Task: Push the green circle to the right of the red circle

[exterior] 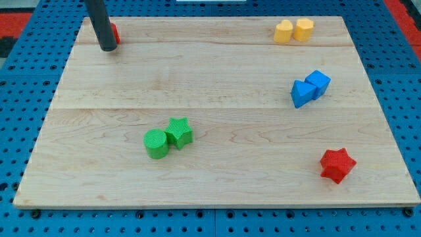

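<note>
The green circle lies low on the board, left of centre, touching the green star on its right. The red circle is at the top left corner, mostly hidden behind the dark rod. My tip rests on the board right at the red circle's lower left edge, far up and to the left of the green circle.
Two yellow blocks sit side by side at the top right. Two blue blocks touch each other at the right. A red star lies at the bottom right. The wooden board sits on a blue pegboard.
</note>
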Controlling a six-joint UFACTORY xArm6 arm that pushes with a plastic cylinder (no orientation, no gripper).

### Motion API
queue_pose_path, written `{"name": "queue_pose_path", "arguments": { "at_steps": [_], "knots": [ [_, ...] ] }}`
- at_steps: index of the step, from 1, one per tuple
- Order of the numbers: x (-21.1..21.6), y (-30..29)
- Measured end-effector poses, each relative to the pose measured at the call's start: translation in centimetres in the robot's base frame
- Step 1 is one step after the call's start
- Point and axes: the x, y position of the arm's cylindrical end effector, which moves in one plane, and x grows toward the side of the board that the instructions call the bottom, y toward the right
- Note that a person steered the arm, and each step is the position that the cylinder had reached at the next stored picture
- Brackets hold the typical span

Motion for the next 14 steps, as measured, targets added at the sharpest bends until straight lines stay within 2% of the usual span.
{"name": "queue_pose_path", "arguments": {
  "at_steps": [1, 2, 3, 5, 6, 7, 8, 9, 10, 11, 12, 13, 14],
  "knots": [
    [3.1, 5.0],
    [8.7, 15.4],
    [9.3, 22.1],
    [20.1, 30.9],
    [25.0, 30.2],
    [25.8, 22.3],
    [29.8, 16.9],
    [25.7, 13.1],
    [20.3, 14.4],
    [22.9, 11.9],
    [27.3, 9.5],
    [26.5, 4.7],
    [21.7, 2.9]
  ]
}}
